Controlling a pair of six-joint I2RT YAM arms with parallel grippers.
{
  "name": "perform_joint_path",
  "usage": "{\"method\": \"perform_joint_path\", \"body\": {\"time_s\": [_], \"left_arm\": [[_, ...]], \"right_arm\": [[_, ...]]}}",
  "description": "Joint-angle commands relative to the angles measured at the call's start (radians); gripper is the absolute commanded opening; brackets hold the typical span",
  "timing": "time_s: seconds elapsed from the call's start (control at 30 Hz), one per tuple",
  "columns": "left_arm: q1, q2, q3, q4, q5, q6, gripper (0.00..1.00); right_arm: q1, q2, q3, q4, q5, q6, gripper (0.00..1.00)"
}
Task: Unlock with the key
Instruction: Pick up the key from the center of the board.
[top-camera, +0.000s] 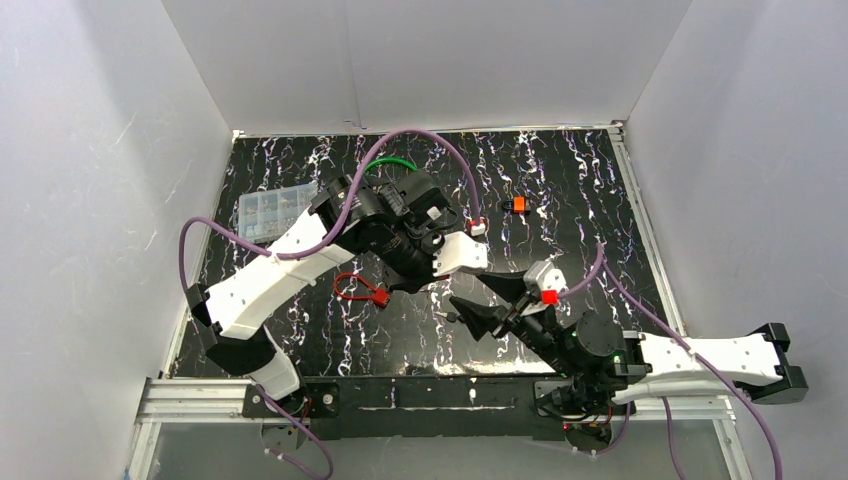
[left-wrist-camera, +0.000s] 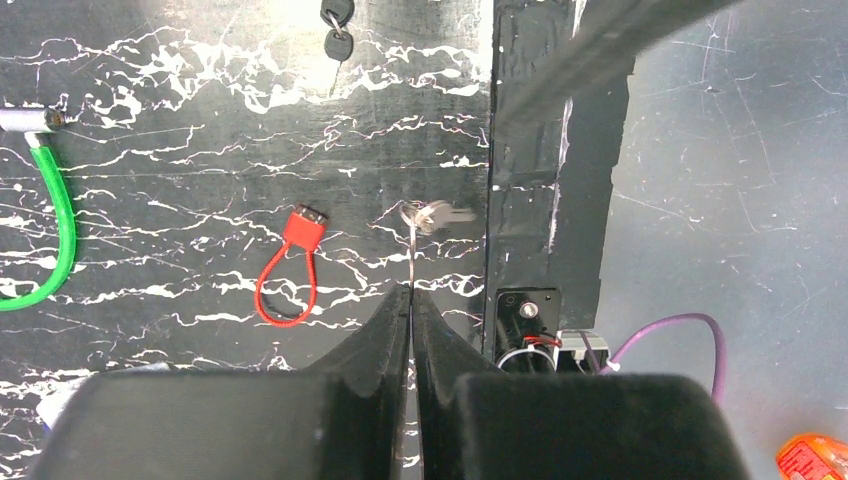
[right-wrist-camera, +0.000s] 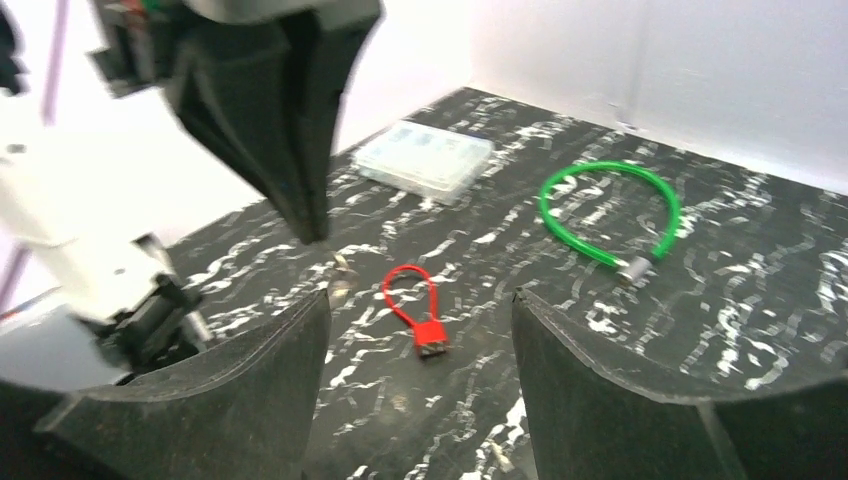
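Yeah, tiny, light, slippery key (left-wrist-camera: 435, 215) with a key ring (left-wrist-camera: 411, 258) dangling off it, pinched in the closed left gripper (left-wrist-camera: 411, 293), just right of the red padlock (left-wrist-camera: 290, 265) lying left of centre; right gripper (right-wrist-camera: 420, 300) spread wide, empty, best aimed at the key's flat head.

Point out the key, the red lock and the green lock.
Key (left-wrist-camera: 411, 255): left wrist view, thin edge-on blade.
Red lock (left-wrist-camera: 305, 227): left wrist view, its body.
Green lock (right-wrist-camera: 629, 270): right wrist view, metal end.

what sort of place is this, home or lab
Probably a lab robot cell: white walls box in a black marbled table, with an aluminium rail in front and a red cable lock laid out.
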Motion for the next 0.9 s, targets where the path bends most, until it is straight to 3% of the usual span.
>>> {"method": "perform_joint_path", "body": {"time_s": [0.0, 0.17, 0.47, 0.87], "left_arm": [[-0.004, -0.045, -0.005, -0.056, 0.048, 0.015, 0.0], [-0.004, -0.042, 0.01, -0.053, 0.08, 0.016, 0.0], [-0.005, -0.061, 0.008, -0.065, 0.115, 0.031, 0.0], [-0.004, -0.063, 0.001, -0.069, 0.15, 0.041, 0.0]], "right_arm": [[0.001, -0.063, -0.002, 0.052, -0.224, 0.025, 0.74], [-0.014, -0.018, -0.003, 0.156, -0.289, -0.011, 0.75], [-0.219, 0.056, 0.064, 0.054, -0.596, 0.127, 0.74], [-0.26, 0.103, 0.102, 0.018, -0.728, 0.148, 0.69]]}}
